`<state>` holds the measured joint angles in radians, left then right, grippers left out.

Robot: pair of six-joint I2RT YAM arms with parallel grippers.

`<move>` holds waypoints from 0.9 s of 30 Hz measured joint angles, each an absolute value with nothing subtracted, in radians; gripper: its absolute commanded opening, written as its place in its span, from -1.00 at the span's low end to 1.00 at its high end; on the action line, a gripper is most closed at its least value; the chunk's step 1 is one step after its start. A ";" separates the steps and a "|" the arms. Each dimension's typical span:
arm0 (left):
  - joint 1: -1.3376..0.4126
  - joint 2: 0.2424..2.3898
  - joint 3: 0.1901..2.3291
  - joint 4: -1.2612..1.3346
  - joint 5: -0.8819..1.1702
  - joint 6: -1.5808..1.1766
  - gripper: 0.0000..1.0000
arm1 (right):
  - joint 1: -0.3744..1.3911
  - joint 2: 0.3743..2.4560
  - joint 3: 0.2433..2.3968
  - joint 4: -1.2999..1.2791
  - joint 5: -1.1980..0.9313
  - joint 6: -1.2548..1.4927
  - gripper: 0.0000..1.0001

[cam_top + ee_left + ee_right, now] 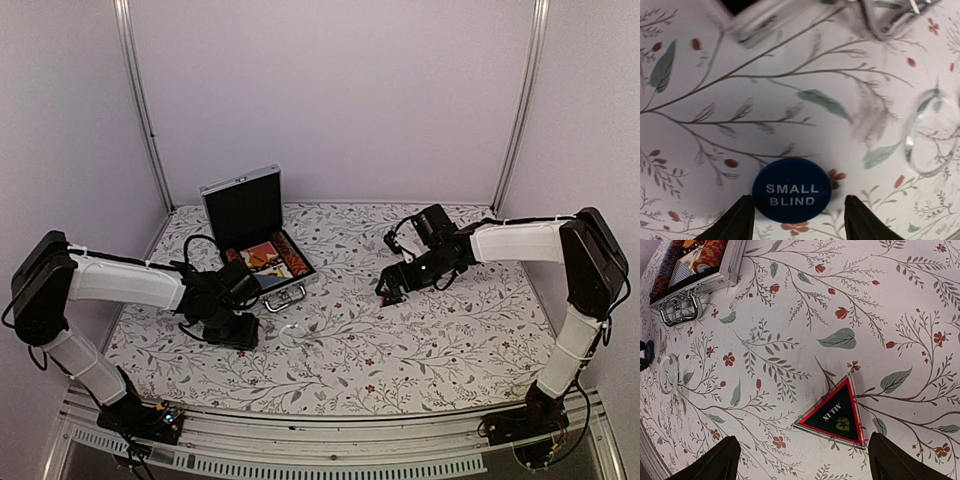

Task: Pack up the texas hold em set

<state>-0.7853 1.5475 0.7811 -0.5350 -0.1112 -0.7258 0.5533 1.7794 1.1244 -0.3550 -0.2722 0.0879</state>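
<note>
Open briefcase sits at 11 o'clock on the table, its contents hard to read. The left gripper is low, fingertips in view, half open around the SMALL BLIND token, not clamping it. The right gripper is wide open and empty, above the ALL IN token

Floral-print table. On it: open silver briefcase far left; blue SMALL BLIND token; clear disc nearby; triangular ALL IN token well apart.
</note>
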 measured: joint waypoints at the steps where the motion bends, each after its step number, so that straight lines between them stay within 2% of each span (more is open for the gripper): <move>1: -0.807 1.571 0.810 -0.533 -0.104 -0.725 0.25 | 0.553 1.779 1.124 -0.355 -0.272 0.089 0.85; 6: -0.866 1.636 0.902 -0.533 -0.105 -0.709 0.34 | 0.553 1.779 1.122 -0.355 -0.272 0.091 0.86; 10: -0.869 1.657 0.925 -0.554 -0.137 -0.687 0.49 | 0.553 1.775 1.115 -0.356 -0.272 0.096 0.87; 14: -0.869 1.686 0.943 -0.566 -0.147 -0.667 0.53 | 0.553 1.773 1.111 -0.357 -0.272 0.099 0.88; 27: -0.870 1.729 0.965 -0.589 -0.146 -0.618 0.33 | 0.553 1.772 1.105 -0.357 -0.272 0.112 0.92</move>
<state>-0.8696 1.7294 0.9646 -0.5892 -0.1459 -0.6182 0.5533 1.7718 1.1046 -0.3573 -0.2718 0.1123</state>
